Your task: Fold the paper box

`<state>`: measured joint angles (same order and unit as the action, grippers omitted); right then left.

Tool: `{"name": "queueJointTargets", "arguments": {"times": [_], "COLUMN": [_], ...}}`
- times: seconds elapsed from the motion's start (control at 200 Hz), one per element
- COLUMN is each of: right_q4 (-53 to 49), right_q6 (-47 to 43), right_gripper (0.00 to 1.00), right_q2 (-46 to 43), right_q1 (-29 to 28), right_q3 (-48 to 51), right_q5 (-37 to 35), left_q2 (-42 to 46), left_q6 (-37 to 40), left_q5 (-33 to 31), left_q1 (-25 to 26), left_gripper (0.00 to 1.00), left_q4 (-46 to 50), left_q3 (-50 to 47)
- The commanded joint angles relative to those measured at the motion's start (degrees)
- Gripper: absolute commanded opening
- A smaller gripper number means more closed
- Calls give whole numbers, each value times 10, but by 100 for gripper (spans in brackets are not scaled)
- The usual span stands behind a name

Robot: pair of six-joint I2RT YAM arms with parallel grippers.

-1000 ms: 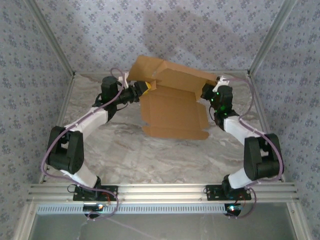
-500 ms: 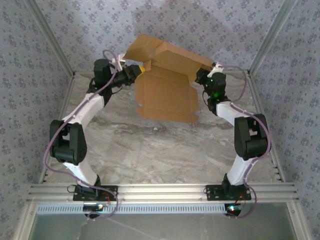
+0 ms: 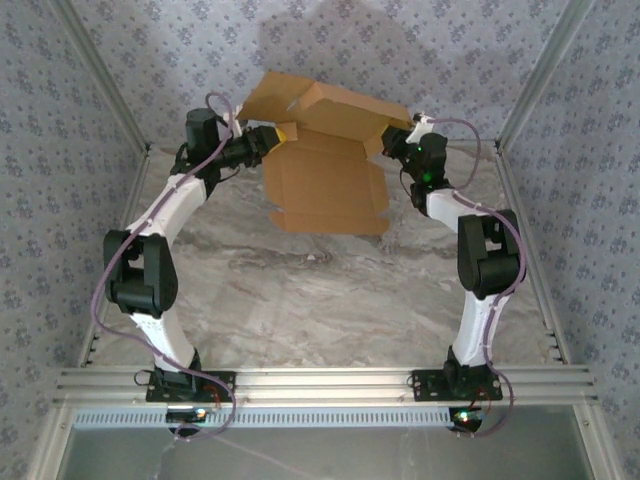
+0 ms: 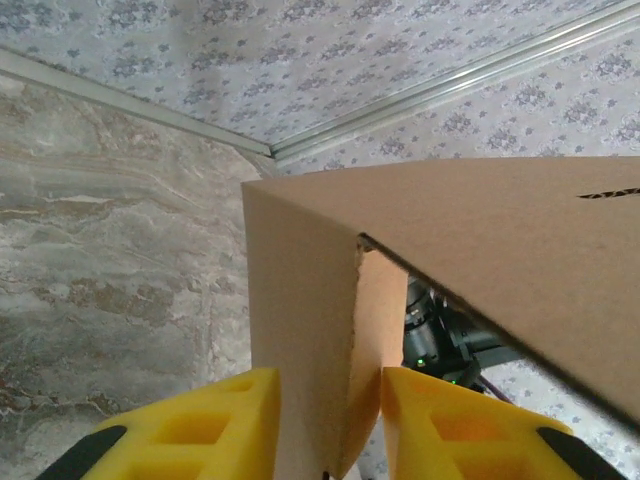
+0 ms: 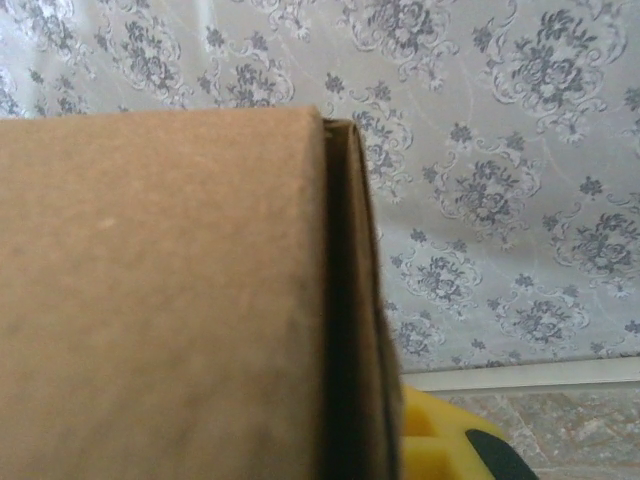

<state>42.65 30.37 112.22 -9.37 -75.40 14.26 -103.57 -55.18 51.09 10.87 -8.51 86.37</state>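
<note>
The paper box (image 3: 330, 180), tan and partly folded, hangs in the air over the back of the table, held between both arms. Its lower panel hangs down and the upper panels tilt toward the back wall. My left gripper (image 3: 283, 133) is shut on a doubled flap at the box's left end. In the left wrist view, the yellow fingers (image 4: 200, 430) press that flap of the box (image 4: 300, 300) from both sides. My right gripper (image 3: 393, 140) is shut on the right end. There the box (image 5: 160, 300) hides one jaw, and one yellow finger (image 5: 440, 440) shows beside the edge.
The marble table top (image 3: 320, 300) lies below the box. Patterned walls close in at the back and sides, with metal corner posts (image 3: 530, 80). An aluminium rail (image 3: 320, 380) runs along the near edge by the arm bases. The right arm's wrist (image 4: 440, 340) shows under the box.
Both arms have stretched up and back, carrying the box higher, toward the back wall and slightly left. The left gripper's jaws have narrowed onto the flap.
</note>
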Motion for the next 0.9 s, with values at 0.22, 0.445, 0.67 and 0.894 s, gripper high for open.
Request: {"name": "queueJointTargets", "arguments": {"times": [0.22,0.445,0.67,0.894], "right_q4": [4,7,-1,2], "right_q6": [-23,-19,-22,-1], "right_gripper": [0,0,0,0], "right_q2": [8,21,22,22], "right_q1": [-12,-16,-21,-5], "right_q3": [-58,-67,-70,-66], "right_q5": [117,123,107,114], "left_q2": [-17,-16,-14,29], "left_q6": [0,9,13,82], "left_q5": [9,5,-6,-54], "left_q1": [-1,-6,-7,-25], "left_gripper": [16,4,7,55], "left_q4": [-33,-17,-6,103], "left_q3": [6,1,-2,3]}}
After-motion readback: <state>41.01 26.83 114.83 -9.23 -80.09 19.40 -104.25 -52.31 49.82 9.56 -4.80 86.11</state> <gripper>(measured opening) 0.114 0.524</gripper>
